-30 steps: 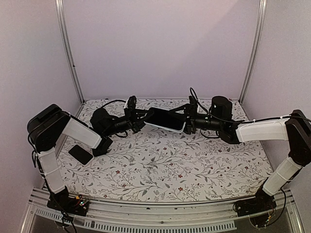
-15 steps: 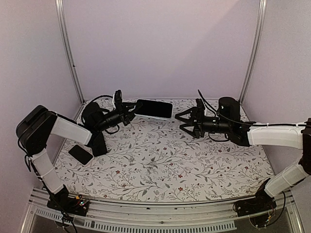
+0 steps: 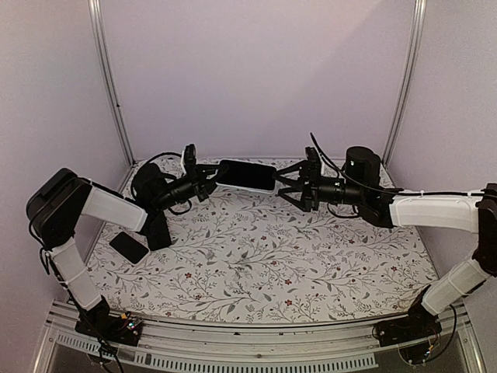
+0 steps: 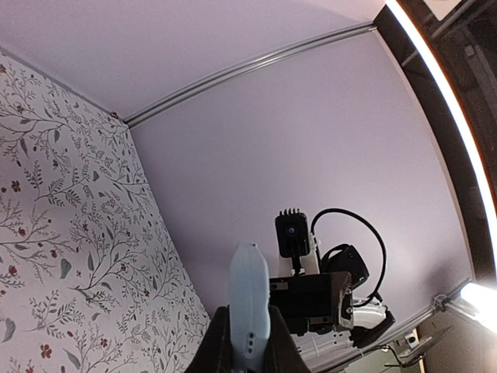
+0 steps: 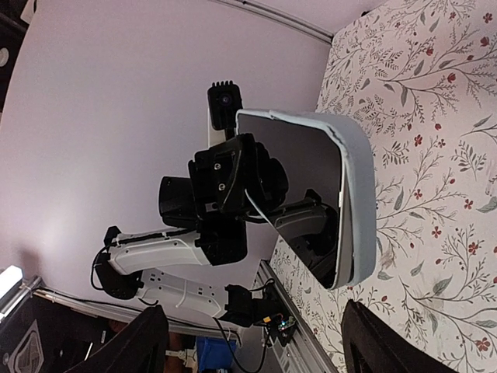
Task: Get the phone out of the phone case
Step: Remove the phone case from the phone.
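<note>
Phone case: white-rimmed phone case [image 5: 359,194], held in the air above the far part of the desk [image 3: 256,264] with its long side roughly level. It does not touch the desk.
Phone: the phone [image 5: 303,194] sits inside the phone case, its dark screen framed by the white rim. In the right wrist view the screen faces that camera.
Left jaws: clamped on the left end of the phone case. The left wrist view shows the case edge-on, a pale strip rising from between the two fingers.
Left arm: the left arm [image 3: 116,210] reaches toward the phone case from its left side, with a black cable looping over the wrist.
Right jaws: spread wide and gripping nothing, pointed at the right end of the phone case and just beside it. In the right wrist view the fingertips [image 5: 144,346] sit at the bottom corners, with the case ahead of them and apart.
Right arm: the right arm [image 3: 431,211] stretches out to the right of the phone case, close to level.
Dark slab: a flat dark slab [image 3: 128,247] lies on the desk well apart from the phone case, nearer and to its left. I cannot tell what it is.
Desk: covered in a floral print below the phone case.
</note>
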Tool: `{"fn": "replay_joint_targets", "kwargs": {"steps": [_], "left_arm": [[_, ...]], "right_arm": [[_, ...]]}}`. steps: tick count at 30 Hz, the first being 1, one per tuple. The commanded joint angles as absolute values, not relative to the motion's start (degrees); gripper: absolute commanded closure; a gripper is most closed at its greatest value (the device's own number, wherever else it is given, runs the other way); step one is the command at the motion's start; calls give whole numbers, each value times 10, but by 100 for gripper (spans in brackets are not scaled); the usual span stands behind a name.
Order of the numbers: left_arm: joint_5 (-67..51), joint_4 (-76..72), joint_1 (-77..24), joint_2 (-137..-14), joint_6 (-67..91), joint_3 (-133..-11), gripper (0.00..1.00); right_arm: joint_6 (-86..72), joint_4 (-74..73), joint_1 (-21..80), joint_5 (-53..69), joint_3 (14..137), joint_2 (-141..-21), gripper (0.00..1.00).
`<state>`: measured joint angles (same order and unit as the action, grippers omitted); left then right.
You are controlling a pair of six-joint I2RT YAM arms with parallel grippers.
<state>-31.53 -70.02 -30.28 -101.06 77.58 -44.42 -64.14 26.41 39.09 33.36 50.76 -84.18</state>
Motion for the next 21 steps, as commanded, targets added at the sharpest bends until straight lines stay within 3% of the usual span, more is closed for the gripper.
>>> {"fn": "replay_joint_targets", "kwargs": {"steps": [1,21], "left_arm": [[-318,-748,-308,-1015,779,-463,100],[-321,-751,-304,-1029,782,-472,100]], "right_arm": [[-657,299,396,350,523,-871,21],[-665,296,409,344,518,-861,21]]}}
